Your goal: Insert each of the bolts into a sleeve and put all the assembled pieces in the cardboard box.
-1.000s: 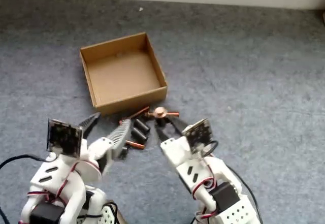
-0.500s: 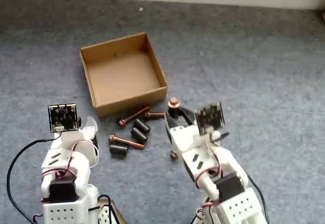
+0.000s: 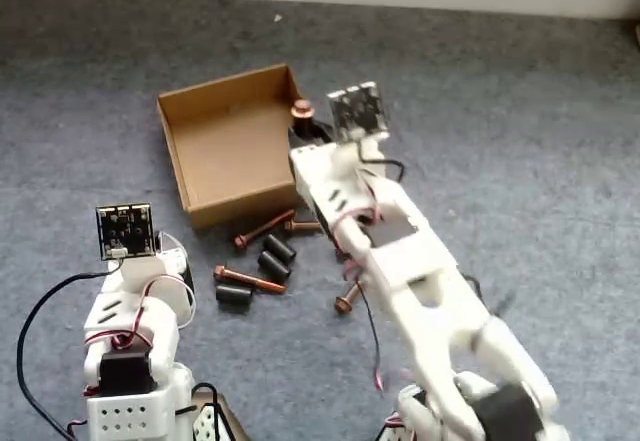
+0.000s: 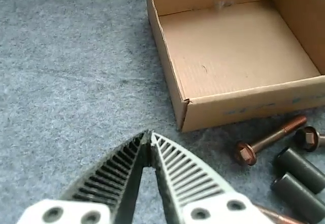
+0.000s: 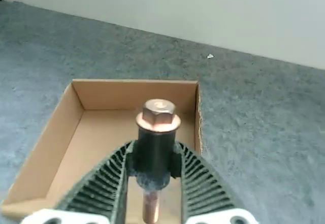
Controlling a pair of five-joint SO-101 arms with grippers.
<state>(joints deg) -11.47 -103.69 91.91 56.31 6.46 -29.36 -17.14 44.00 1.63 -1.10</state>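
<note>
My right gripper (image 5: pixel 154 152) is shut on a black sleeve (image 5: pixel 154 158) with a copper bolt (image 5: pixel 159 115) through it, held upright. In the high view this assembled piece (image 3: pixel 303 114) hangs over the right wall of the cardboard box (image 3: pixel 176 167), whose floor (image 5: pixel 96 148) is bare. My left gripper (image 4: pixel 150 137) is shut on nothing, low over the carpet just in front of the box (image 4: pixel 167 66). Loose bolts (image 3: pixel 265 229) (image 3: pixel 248 279) (image 3: pixel 347 297) and black sleeves (image 3: pixel 278 248) (image 3: pixel 233 296) lie on the carpet in front of the box.
The left arm (image 3: pixel 130 306) sits pulled back at the lower left. The long white right arm (image 3: pixel 420 271) stretches over the loose parts. Grey carpet lies open to the right of and behind the box. A pale wall runs along the far edge.
The right arm lifted the sleeve with its bolt from beside the loose parts and carried it forward over the box. The left arm drew back and its fingers came together.
</note>
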